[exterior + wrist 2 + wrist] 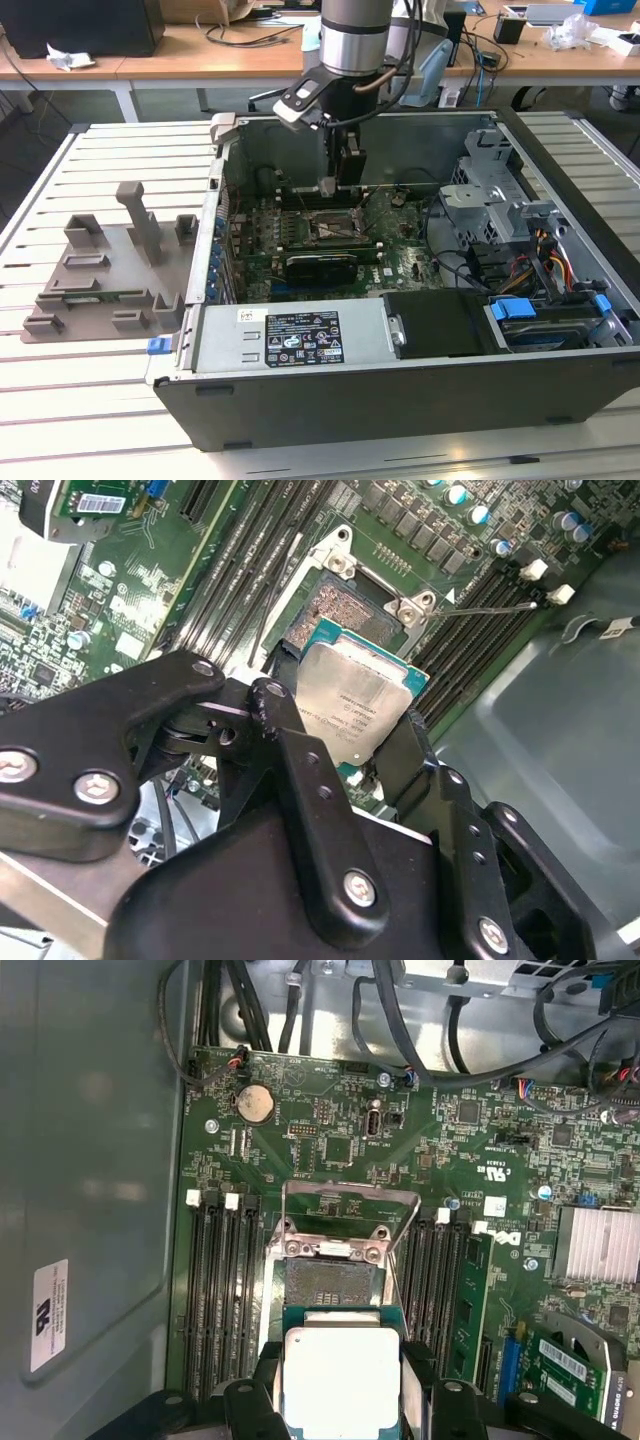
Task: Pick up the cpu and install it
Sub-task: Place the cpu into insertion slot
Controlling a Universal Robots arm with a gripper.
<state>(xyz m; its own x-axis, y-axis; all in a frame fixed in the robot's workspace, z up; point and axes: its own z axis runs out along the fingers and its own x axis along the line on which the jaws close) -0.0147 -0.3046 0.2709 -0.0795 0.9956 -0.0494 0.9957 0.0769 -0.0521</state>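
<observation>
Silver-topped and flat, the cpu (338, 1375) is pinched by opposite edges between my gripper's (345, 725) 2 fingers (300, 770). The open socket (325, 1280) lies just beneath and ahead of my fingertips. The chip overhangs its near part and, I judge, isn't seated.

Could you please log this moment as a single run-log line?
pincer: shut on cpu | cpu: held over open socket | load bracket: raised | seated: not yet

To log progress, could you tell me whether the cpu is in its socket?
Out: the hand grips the cpu; the socket lies bare.
</observation>
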